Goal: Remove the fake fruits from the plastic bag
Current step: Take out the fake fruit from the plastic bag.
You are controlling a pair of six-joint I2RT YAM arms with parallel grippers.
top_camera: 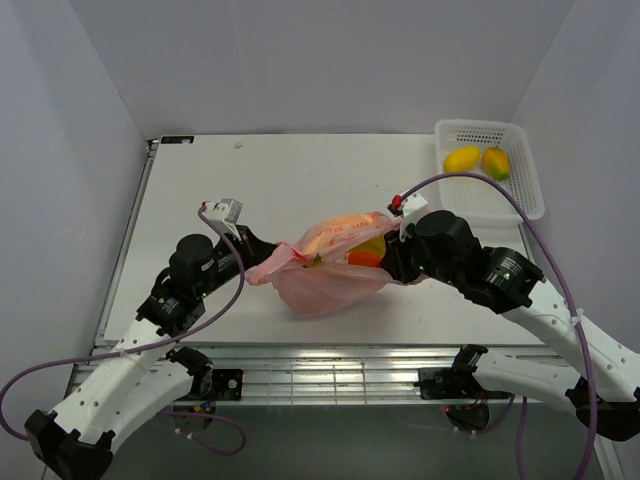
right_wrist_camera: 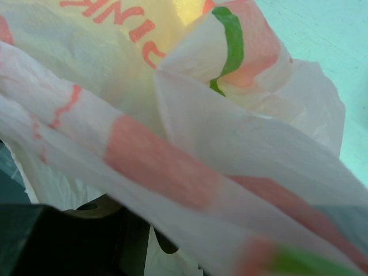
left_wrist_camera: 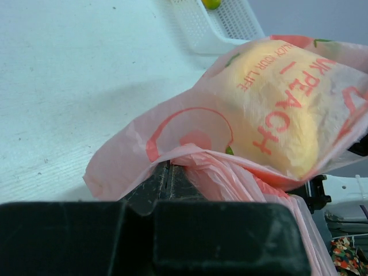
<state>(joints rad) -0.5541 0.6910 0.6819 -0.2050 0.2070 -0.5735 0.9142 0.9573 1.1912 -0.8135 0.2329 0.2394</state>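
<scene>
The pink bag (top_camera: pixel 325 285) is seen held up above mid-table (top_camera: pixel 250 180), stretched between both arms, with fruits kept inside: a yellow fruit (top_camera: pixel 328 240) and an orange fruit (top_camera: pixel 366 258) are made out through the plastic. The left gripper (top_camera: pixel 262 262) is clamped on the bag's bunched left end; in the left wrist view the fingers are pressed together with plastic pinched at them. The right gripper (top_camera: pixel 393 255) is pressed against the bag's right edge, but its fingers are buried under plastic in the right wrist view, so grip cannot be told. A white basket (top_camera: pixel 520 190) is placed at the far right corner, well apart, with two mangoes (top_camera: pixel 478 160) in it.
</scene>
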